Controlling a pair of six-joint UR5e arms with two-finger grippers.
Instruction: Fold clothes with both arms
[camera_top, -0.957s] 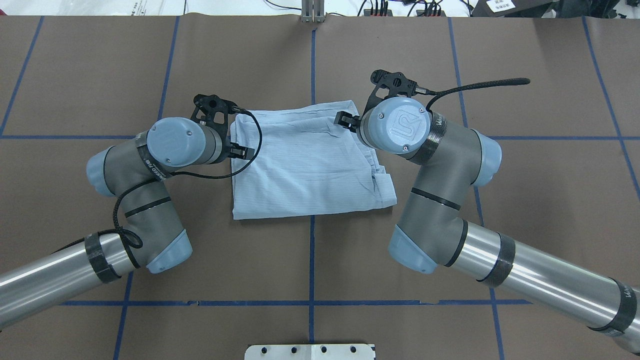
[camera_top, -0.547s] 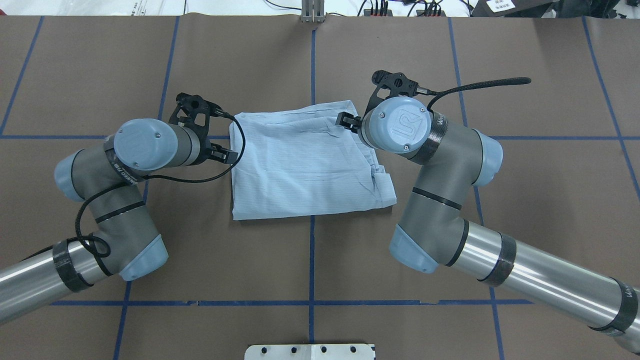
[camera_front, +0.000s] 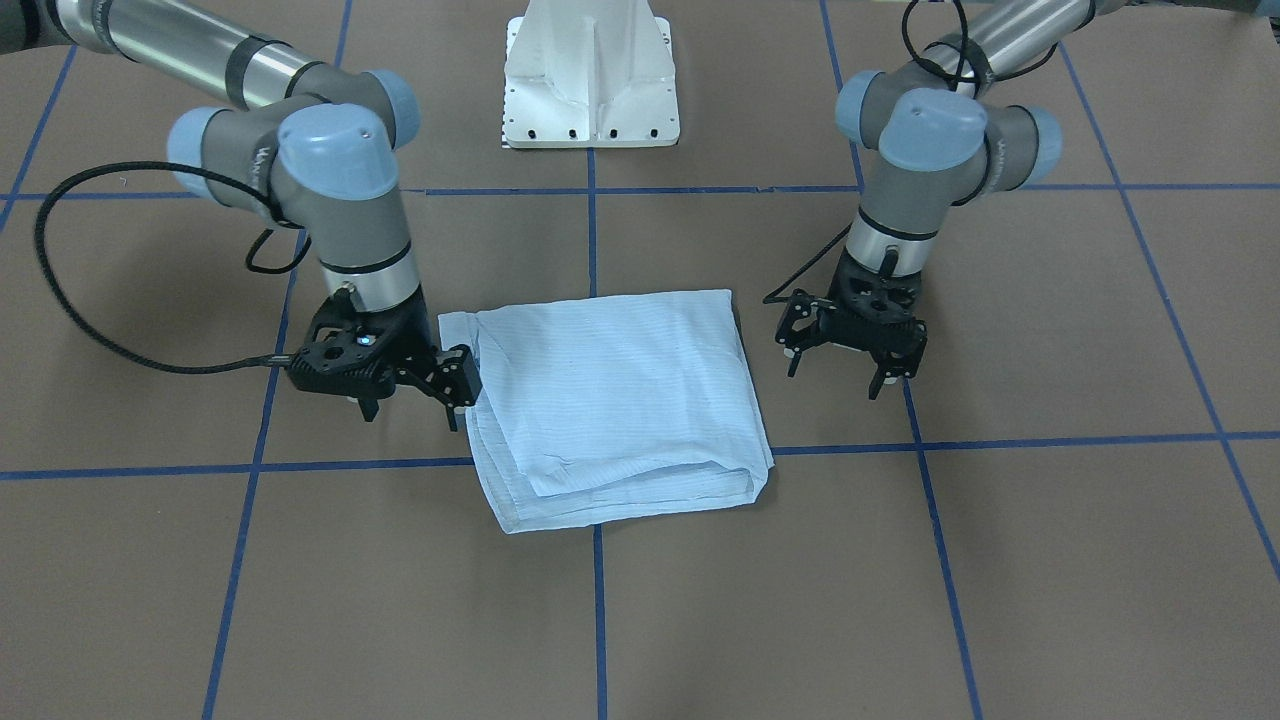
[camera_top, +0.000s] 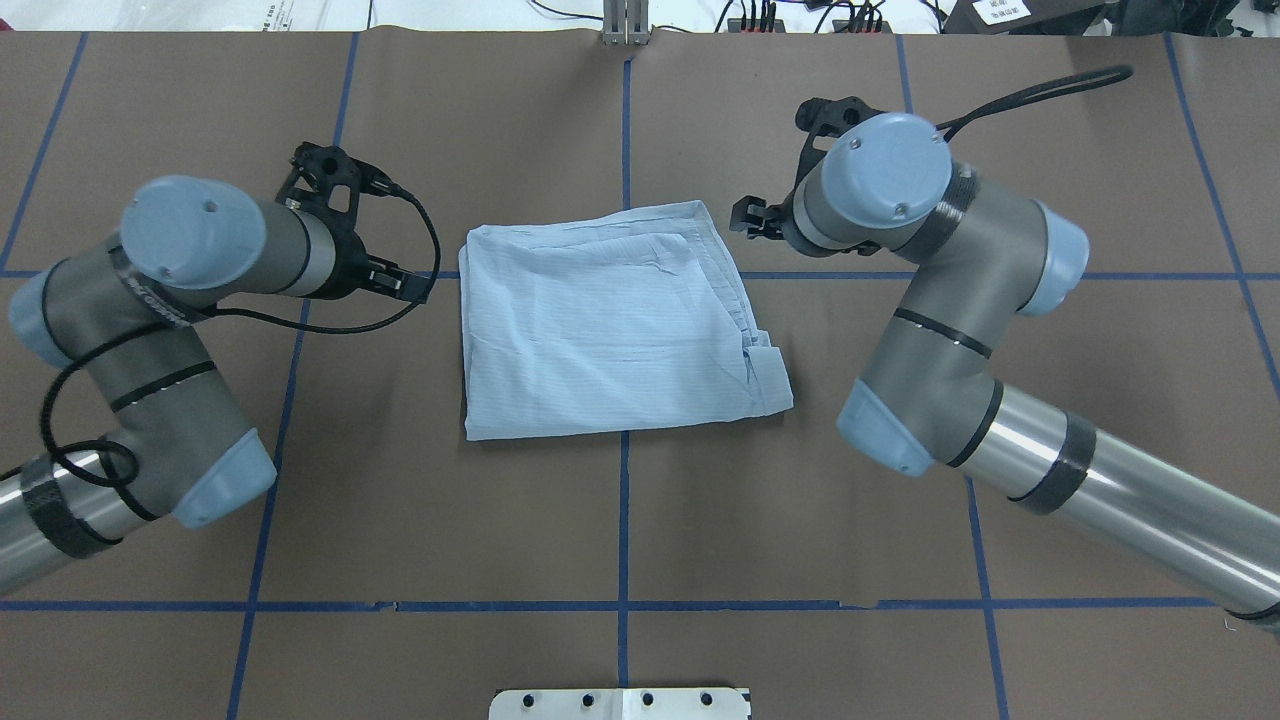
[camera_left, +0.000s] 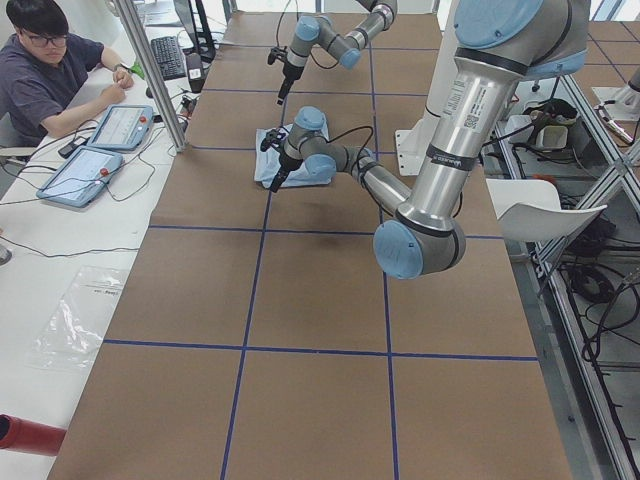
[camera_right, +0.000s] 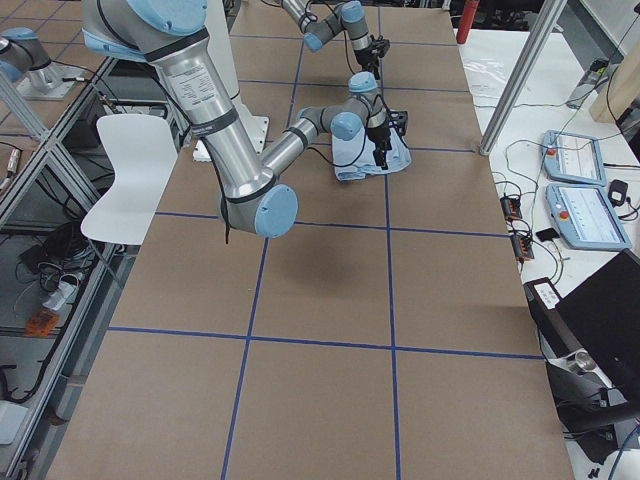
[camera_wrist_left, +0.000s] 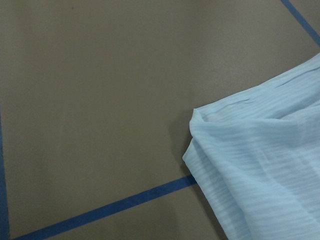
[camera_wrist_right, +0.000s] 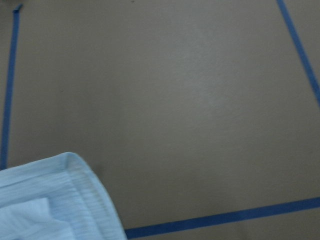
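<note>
The pale-blue shirt (camera_top: 600, 320) lies folded into a rough square at the table's middle, with layered edges on its right side; it also shows in the front view (camera_front: 610, 390). My left gripper (camera_top: 398, 280) is open and empty, hovering just left of the shirt's far-left corner, clear of the cloth (camera_front: 835, 375). My right gripper (camera_top: 748, 215) is open and empty, close to the shirt's far-right corner (camera_front: 410, 408). The left wrist view shows a shirt corner (camera_wrist_left: 260, 165) and no fingers. The right wrist view shows the other corner (camera_wrist_right: 45, 200).
The brown table cover carries blue tape lines (camera_top: 624, 520). The white pedestal base (camera_front: 590, 80) stands at the robot's side of the table. An operator (camera_left: 40, 60) sits beyond the far edge with tablets (camera_left: 100, 150).
The left arm has drawn back to the left, off the shirt. The right gripper has left the shirt's far-right corner and moved away to the right and farther out.
</note>
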